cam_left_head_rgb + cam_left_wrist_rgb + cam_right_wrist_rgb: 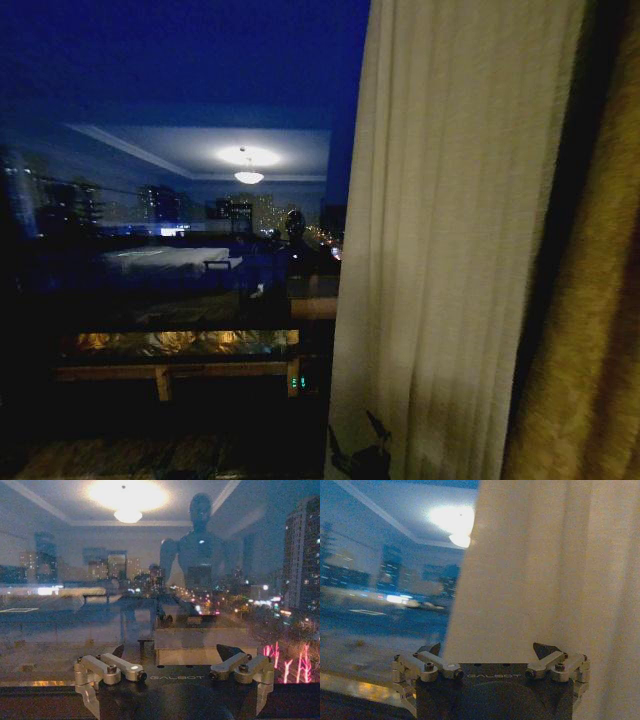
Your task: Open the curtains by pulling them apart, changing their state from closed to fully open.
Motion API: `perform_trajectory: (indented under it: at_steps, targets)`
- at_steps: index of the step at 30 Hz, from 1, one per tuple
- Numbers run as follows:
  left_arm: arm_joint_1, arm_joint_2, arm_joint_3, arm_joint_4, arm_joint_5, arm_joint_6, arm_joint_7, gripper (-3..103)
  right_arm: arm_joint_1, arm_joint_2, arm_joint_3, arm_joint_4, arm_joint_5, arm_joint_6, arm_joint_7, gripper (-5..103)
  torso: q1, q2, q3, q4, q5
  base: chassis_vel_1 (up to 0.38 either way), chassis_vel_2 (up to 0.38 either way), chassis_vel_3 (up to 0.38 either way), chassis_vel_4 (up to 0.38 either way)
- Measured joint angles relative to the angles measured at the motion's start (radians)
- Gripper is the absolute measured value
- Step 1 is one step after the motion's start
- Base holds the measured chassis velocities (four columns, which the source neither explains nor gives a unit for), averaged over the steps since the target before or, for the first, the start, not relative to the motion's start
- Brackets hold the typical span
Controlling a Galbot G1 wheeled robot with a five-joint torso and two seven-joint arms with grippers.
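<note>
A sheer cream-white curtain (450, 250) hangs in pleats on the right of the window, its free edge running down the middle of the head view. To its left the dark window glass (160, 200) is bare. My right gripper (358, 442) is a dark shape low at the foot of that free edge. In the right wrist view the right gripper (487, 649) is open, with the curtain (540, 570) hanging just beyond its fingers and nothing held. My left gripper (170, 654) is open too, facing the bare glass (60, 605).
A thick golden-brown drape (590, 340) hangs at the far right, beside the sheer panel. The glass mirrors the room, a ceiling lamp (248, 158) and the robot's own figure (200, 540). A low wooden ledge (170, 370) runs below the window.
</note>
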Motion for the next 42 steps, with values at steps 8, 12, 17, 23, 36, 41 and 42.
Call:
perform_trajectory:
  at_steps: [8, 12, 17, 23, 36, 41, 42]
  targets:
    - [-0.007, 0.015, -0.007, 0.004, -0.008, 0.008, 0.0, 100, -0.009, 0.0, 0.045, 0.039, -0.005, -0.104, 0.08, 100, 0.0, 0.0, 0.0, 0.0001, 0.0001, 0.0, 0.0, 0.0, 0.0]
    - [-0.016, 0.026, -0.006, 0.012, -0.01, 0.017, 0.0, 100, -0.105, 0.0, 0.092, 0.084, -0.016, -0.097, 0.08, 100, 0.0, 0.0, 0.0, -0.0002, 0.0001, 0.0, 0.0, 0.0, 0.0]
    - [-0.032, 0.034, 0.002, 0.018, -0.01, 0.028, 0.0, 100, -0.126, 0.0, 0.131, 0.067, -0.011, -0.051, 0.083, 100, 0.0, 0.0, 0.0, -0.0003, 0.0001, 0.0, 0.0, 0.0, 0.0]
    - [-0.035, 0.033, 0.006, 0.017, -0.011, 0.033, 0.0, 100, 0.005, 0.0, 0.157, -0.02, -0.004, -0.043, 0.151, 100, 0.0, 0.0, 0.0, 0.0006, 0.0003, 0.0, 0.0, 0.0, 0.0]
    - [-0.041, 0.016, 0.007, 0.025, -0.002, 0.038, -0.001, 100, -0.02, 0.0, 0.241, -0.084, 0.038, -0.005, 0.093, 100, 0.0, 0.0, 0.0, -0.0001, 0.0003, 0.0, 0.0, 0.0, 0.0]
    - [-0.045, 0.002, 0.019, 0.026, 0.021, 0.044, -0.001, 100, 0.032, 0.0, 0.194, -0.115, 0.079, 0.028, -0.026, 100, 0.0, 0.0, 0.0, 0.0001, 0.0002, 0.0, 0.0, 0.0, 0.0]
    - [-0.045, 0.002, 0.019, 0.026, 0.021, 0.044, -0.001, 100, 0.032, 0.0, 0.194, -0.115, 0.079, 0.028, -0.026, 100, 0.0, 0.0, 0.0, 0.0001, 0.0002, 0.0, 0.0, 0.0, 0.0]
